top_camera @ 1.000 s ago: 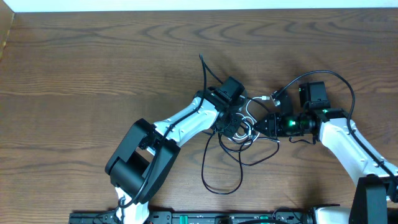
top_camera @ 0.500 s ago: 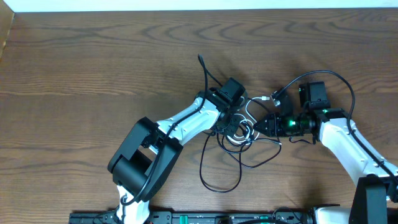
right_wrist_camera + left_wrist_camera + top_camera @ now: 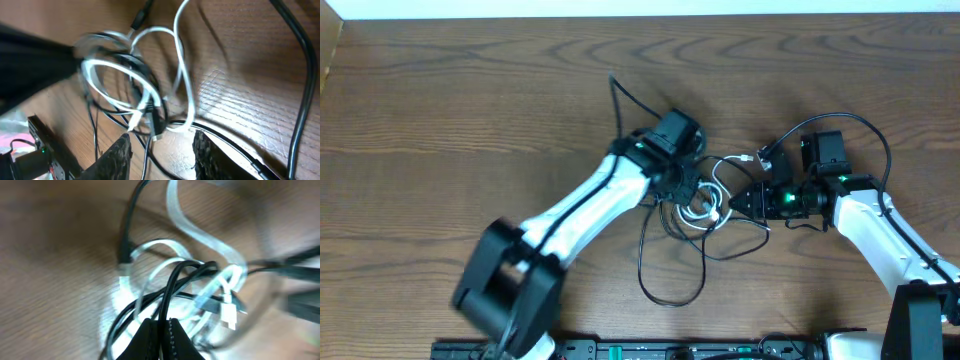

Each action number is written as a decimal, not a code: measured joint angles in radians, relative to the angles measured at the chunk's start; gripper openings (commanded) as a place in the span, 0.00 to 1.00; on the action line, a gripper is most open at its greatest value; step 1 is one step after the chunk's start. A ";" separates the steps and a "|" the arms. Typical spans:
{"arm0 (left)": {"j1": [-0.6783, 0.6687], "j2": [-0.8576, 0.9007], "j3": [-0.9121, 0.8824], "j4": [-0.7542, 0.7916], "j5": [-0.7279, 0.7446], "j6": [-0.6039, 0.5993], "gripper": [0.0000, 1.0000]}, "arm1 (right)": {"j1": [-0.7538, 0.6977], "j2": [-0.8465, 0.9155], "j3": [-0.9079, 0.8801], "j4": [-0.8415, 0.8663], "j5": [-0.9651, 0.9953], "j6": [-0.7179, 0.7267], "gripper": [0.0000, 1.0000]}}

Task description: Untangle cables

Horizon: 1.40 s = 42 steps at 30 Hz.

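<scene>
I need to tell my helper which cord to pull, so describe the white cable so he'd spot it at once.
On the brown wooden table, look where the two robot arms meet over a tangle of cords. The white cable loops through that tangle. Its neighbours are black cables, so it is the only white one.

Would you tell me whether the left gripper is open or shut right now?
Shut: the left gripper has its fingertips pressed together, pinching black cable strands from the tangle.
</scene>
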 measured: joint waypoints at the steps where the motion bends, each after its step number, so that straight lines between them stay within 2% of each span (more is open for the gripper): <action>1: 0.000 -0.024 0.000 0.000 0.014 0.000 0.07 | 0.000 0.000 0.000 0.004 -0.002 0.000 0.38; 6: -0.002 -0.089 0.000 -0.001 0.072 -0.008 0.08 | 0.000 0.000 0.000 0.056 -0.049 0.002 0.39; 15: -0.002 -0.090 0.000 -0.001 0.140 -0.013 0.07 | 0.000 0.000 0.000 0.185 -0.106 0.013 0.37; 22: -0.002 -0.090 0.000 -0.001 0.158 -0.015 0.08 | 0.041 0.000 0.000 0.187 -0.018 0.063 0.48; 27: -0.002 -0.119 0.000 0.000 0.158 -0.015 0.08 | 0.100 0.000 0.000 0.188 0.002 0.072 0.49; 30: -0.002 -0.154 0.000 0.001 0.162 -0.015 0.08 | 0.144 0.000 0.000 0.187 0.029 0.078 0.36; 32: -0.002 -0.167 0.000 0.001 0.177 -0.015 0.08 | 0.158 0.000 0.000 0.185 0.064 0.077 0.23; 34: -0.002 -0.175 0.000 0.000 0.188 -0.015 0.08 | 0.166 0.000 0.000 0.176 0.124 0.090 0.21; 37: -0.002 -0.182 0.000 -0.027 0.182 -0.015 0.08 | 0.169 0.000 0.001 0.131 0.252 0.138 0.33; 38: -0.001 -0.182 0.000 -0.037 0.178 -0.016 0.07 | 0.171 -0.001 0.002 0.117 0.288 0.156 0.47; 39: 0.003 -0.188 0.000 -0.082 0.151 -0.016 0.08 | 0.175 0.000 0.002 0.058 0.441 0.232 0.52; 42: 0.038 -0.215 0.000 -0.148 0.118 -0.016 0.08 | 0.167 0.000 0.002 -0.009 0.579 0.282 0.59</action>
